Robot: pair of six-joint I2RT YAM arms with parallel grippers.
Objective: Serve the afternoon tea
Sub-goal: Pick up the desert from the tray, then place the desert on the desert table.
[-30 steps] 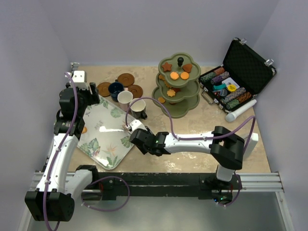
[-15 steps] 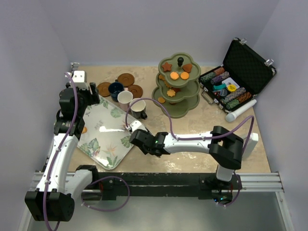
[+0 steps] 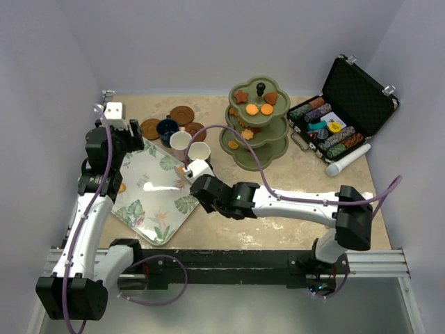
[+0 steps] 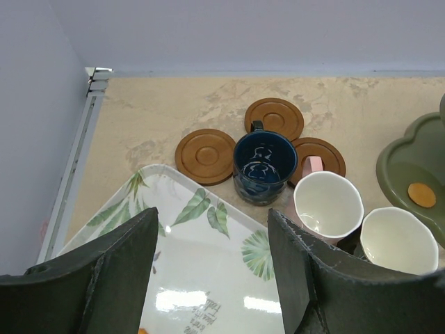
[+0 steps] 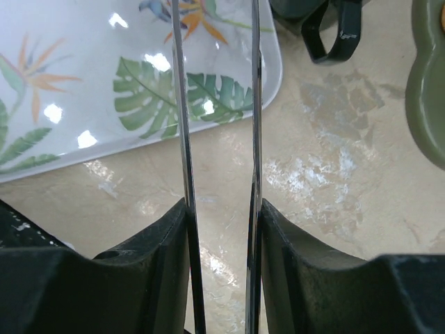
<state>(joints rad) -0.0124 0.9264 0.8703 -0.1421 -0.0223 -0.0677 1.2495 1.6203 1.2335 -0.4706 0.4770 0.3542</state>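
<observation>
Right claw [image 3: 190, 167] narrow, holding something, close beside cream ceramic cup [image 3: 200, 151]; risks knocking it against pinkish-white cup [image 3: 181, 141]. Left claw [image 4: 212, 271] wide, empty, over leaf-patterned white tray [image 3: 149, 188].

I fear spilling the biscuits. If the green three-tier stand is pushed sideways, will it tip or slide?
Probably it slides rather than tips: the olive-green stand has its widest tier at the bottom. The biscuits lie loose on open tiers, so a jerk may shift them. The table looks smooth, so it should glide easily.
</observation>
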